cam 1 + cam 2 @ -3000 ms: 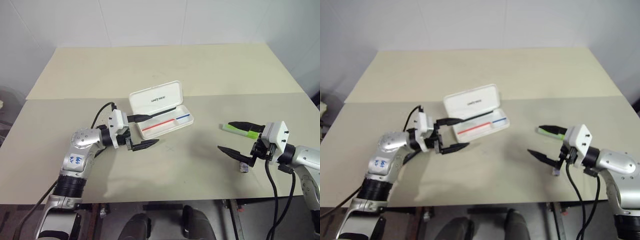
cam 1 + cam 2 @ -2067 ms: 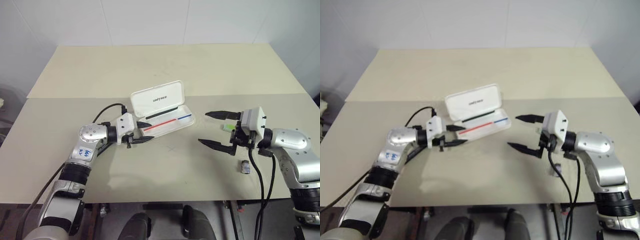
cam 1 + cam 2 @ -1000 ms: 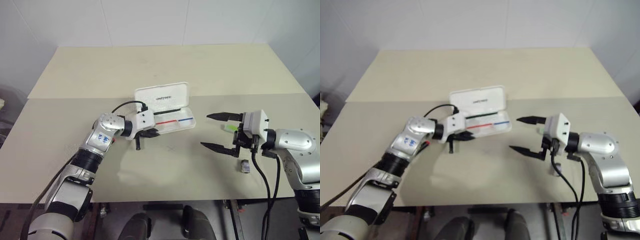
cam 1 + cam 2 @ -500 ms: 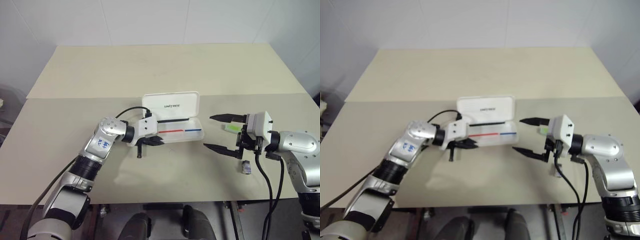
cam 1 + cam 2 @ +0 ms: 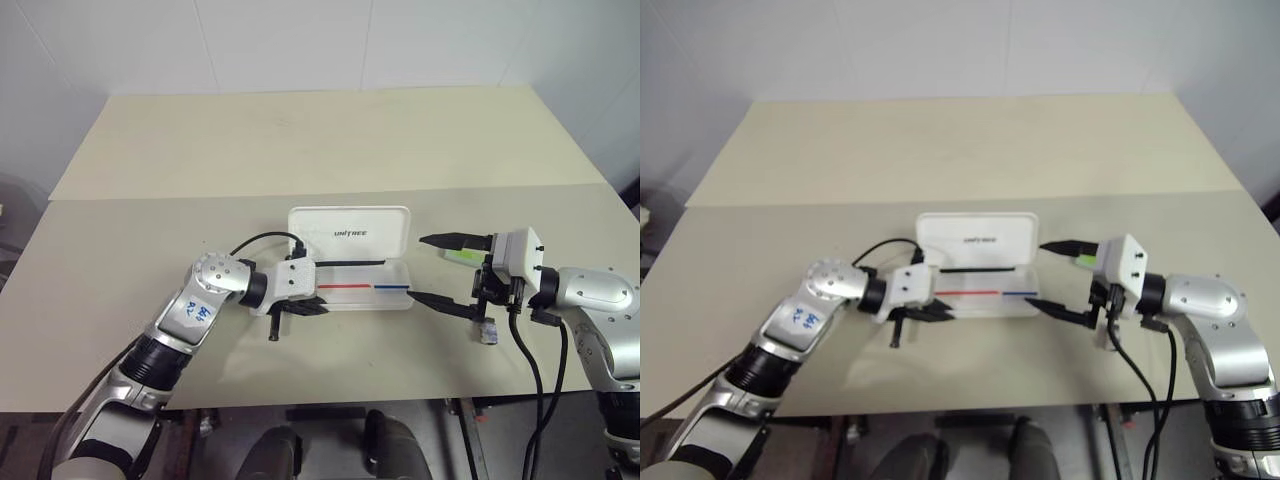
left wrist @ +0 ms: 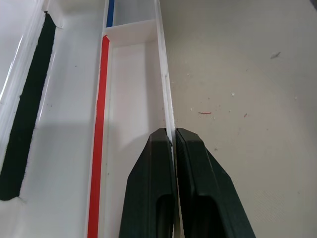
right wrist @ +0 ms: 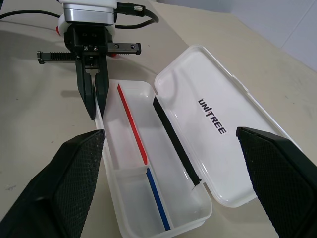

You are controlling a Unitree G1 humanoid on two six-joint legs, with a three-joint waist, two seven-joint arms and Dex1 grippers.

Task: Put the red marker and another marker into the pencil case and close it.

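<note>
The white pencil case (image 5: pixel 360 292) lies open at mid-table, its lid (image 5: pixel 348 232) with dark lettering raised behind the tray. A red-and-blue stripe and a black strip show inside. My left gripper (image 5: pixel 315 308) is shut on the tray's near wall; in the left wrist view the fingers (image 6: pixel 158 163) pinch that thin wall. My right gripper (image 5: pixel 418 268) stands open just right of the case, nothing between its fingers. The lime-green highlighter (image 5: pixel 462 256) lies behind it, partly hidden. The red marker is out of view.
A small grey lump (image 5: pixel 487 334) sits on the table under my right wrist. The beige table (image 5: pixel 300 150) stretches wide behind the case. Its near edge (image 5: pixel 330 405) runs just below my arms.
My left gripper has dragged the case to the right and nearer, turning it square to the table edge. Its right end now lies beside my right gripper, which has also shifted a little.
</note>
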